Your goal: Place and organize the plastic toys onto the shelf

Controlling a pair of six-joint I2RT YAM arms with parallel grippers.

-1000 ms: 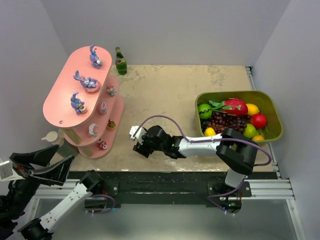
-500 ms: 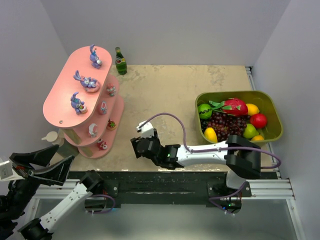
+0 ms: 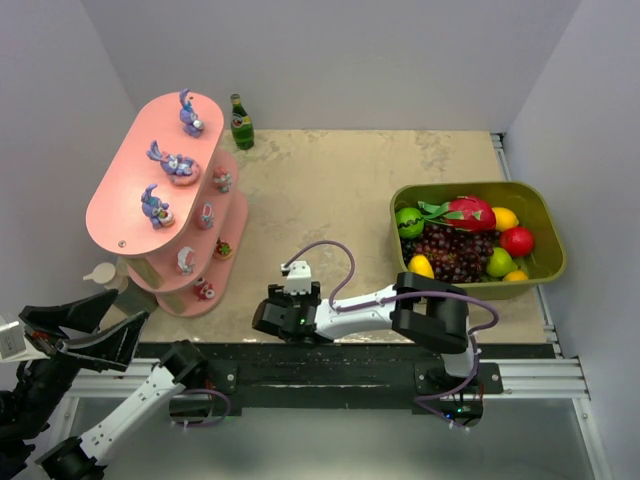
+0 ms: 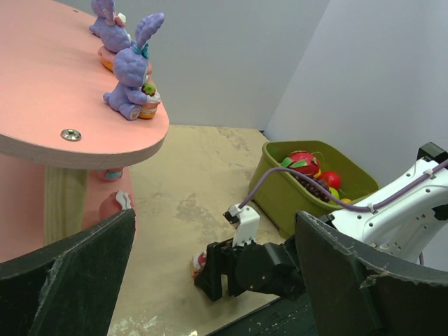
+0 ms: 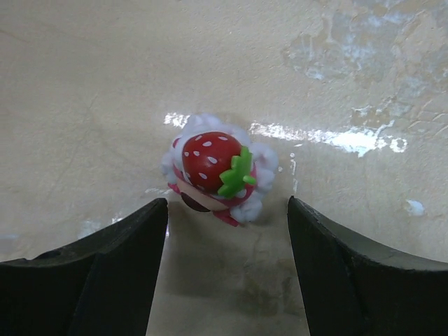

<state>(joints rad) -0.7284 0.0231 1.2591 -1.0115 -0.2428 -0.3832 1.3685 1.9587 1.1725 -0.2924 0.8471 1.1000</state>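
Observation:
A small toy with a red strawberry hat and white trim (image 5: 218, 175) lies on the beige table. My right gripper (image 5: 227, 207) is open, one finger on each side of the toy, not touching it. The left wrist view shows the toy (image 4: 199, 261) peeking out beside the right gripper (image 4: 213, 276). From above, the right gripper (image 3: 272, 318) hides it at the table's near edge. The salmon-pink shelf (image 3: 125, 195) holds three purple bunnies (image 3: 172, 162) on top and several small figurines (image 3: 206, 215) on lower tiers. My left gripper (image 3: 85, 325) is open and empty, off the table's near left.
An olive-green tub (image 3: 548, 215) of fake fruit stands at the right. A green bottle (image 3: 241, 122) stands behind the shelf. A small white cup-like object (image 3: 102, 272) sits left of the shelf's base. The right arm's purple cable (image 3: 330, 250) loops above the table.
My right gripper has turned and come down near the table's near edge and now stands over the strawberry toy. The left arm has not moved.

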